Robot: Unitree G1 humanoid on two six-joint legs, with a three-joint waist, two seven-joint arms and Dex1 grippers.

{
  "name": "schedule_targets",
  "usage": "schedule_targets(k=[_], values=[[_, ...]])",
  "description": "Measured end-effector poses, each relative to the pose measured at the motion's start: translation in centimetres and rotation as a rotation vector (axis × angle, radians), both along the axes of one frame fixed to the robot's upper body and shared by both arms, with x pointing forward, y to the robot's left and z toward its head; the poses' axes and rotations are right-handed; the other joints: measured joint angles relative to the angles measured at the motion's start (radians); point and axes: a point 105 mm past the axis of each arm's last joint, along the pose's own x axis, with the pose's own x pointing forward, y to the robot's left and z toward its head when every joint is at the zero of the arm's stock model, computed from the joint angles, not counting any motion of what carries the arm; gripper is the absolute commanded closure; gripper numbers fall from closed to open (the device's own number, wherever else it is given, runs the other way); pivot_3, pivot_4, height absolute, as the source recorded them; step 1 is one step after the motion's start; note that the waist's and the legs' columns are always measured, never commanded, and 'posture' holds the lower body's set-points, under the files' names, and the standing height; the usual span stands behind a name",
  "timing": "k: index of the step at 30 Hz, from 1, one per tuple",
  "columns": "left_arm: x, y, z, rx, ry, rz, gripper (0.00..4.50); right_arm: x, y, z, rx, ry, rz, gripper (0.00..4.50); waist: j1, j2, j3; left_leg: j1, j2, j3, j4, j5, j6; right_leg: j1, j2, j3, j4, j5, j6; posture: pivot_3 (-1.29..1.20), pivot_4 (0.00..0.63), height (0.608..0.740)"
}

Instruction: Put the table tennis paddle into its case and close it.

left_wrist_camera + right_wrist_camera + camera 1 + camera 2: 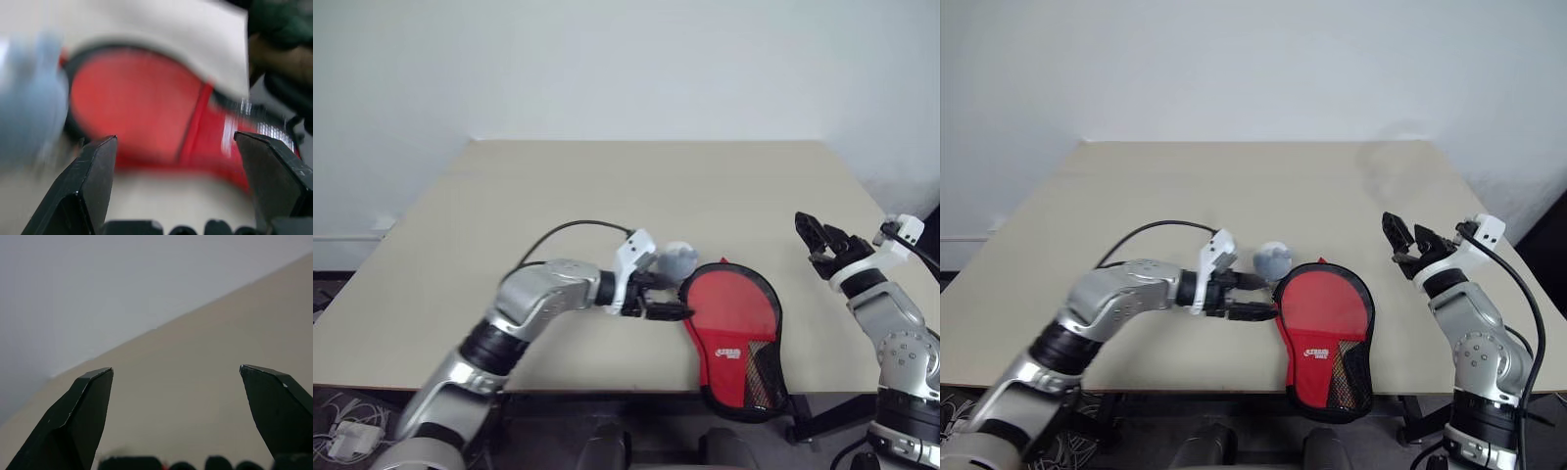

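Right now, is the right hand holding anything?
No. The right hand hangs open in the air above the table, apart from the case.

The red-and-black case (736, 338) lies flat at the table's near edge, narrow end overhanging.

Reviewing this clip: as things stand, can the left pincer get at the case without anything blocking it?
Probably yes. The left pincer is open right beside the case on the table, with nothing between them.

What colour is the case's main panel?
Red, edged in black, on the case; clearest in the right eye view.
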Motion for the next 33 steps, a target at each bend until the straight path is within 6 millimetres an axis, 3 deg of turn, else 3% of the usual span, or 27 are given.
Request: schedule_targets(k=[4, 9, 12, 17, 22, 27, 33], values=[[0.6, -2.9, -1.0, 0.042, -0.077, -0.034, 0.46, 0.7, 0.2, 0.1, -0.004, 0.002, 0.015, 0.00, -0.001, 0.000, 0.000, 0.000, 0.000, 0.000, 0.000, 0.002, 0.004, 0.001, 0.000, 0.000, 0.001, 0.000, 0.000, 0.00, 0.000, 0.740], [0.9, -6.0, -4.3, 0.135, -0.128, -0.060, 0.46, 1.0, 0.2, 0.1, -0.018, 0.003, 0.014, 0.00, -0.002, 0.000, 0.000, 0.000, 0.000, 0.000, 0.000, 0.003, 0.004, 0.000, 0.001, 0.001, 0.001, 0.000, 0.000, 0.00, 0.000, 0.740], [1.0, -6.7, -6.3, 0.194, -0.167, -0.071, 0.46, 1.2, 0.1, -0.4, -0.015, 0.018, 0.006, 0.00, -0.003, -0.001, 0.000, -0.001, 0.000, 0.000, 0.000, 0.003, 0.004, 0.000, 0.001, 0.001, 0.001, 0.000, 0.001, 0.00, 0.000, 0.740], [0.5, -6.9, -6.2, 0.244, -0.285, -0.159, 0.46, 1.6, 0.5, -1.0, -0.024, 0.048, 0.044, 0.00, -0.005, 0.000, 0.000, 0.000, 0.000, 0.000, 0.000, 0.003, 0.004, 0.001, 0.001, 0.001, 0.001, 0.000, 0.001, 0.00, 0.000, 0.740], [0.4, -6.7, -6.3, 0.258, -0.371, -0.183, 0.46, 3.5, 3.8, -0.8, -0.126, 0.089, 0.236, 0.00, -0.007, -0.001, -0.002, 0.002, 0.000, 0.000, 0.000, 0.003, 0.004, 0.002, 0.001, 0.001, 0.002, 0.000, 0.001, 0.00, 0.000, 0.740], [0.2, -6.6, -6.6, 0.244, -0.344, -0.159, 0.46, 5.5, 7.5, -2.6, -0.177, 0.183, 0.427, 0.00, -0.006, -0.005, -0.006, 0.002, 0.000, -0.001, 0.000, 0.003, 0.005, 0.003, 0.002, 0.001, 0.002, 0.000, 0.001, 0.00, 0.000, 0.740], [0.1, -6.6, -6.8, 0.233, -0.308, -0.136, 0.46, 5.6, 12.0, -4.1, -0.156, 0.244, 0.675, 0.00, -0.006, -0.006, -0.007, 0.002, 0.000, -0.003, 0.000, 0.003, 0.005, 0.003, 0.003, 0.001, 0.003, 0.001, 0.003, 0.00, 0.000, 0.740]])
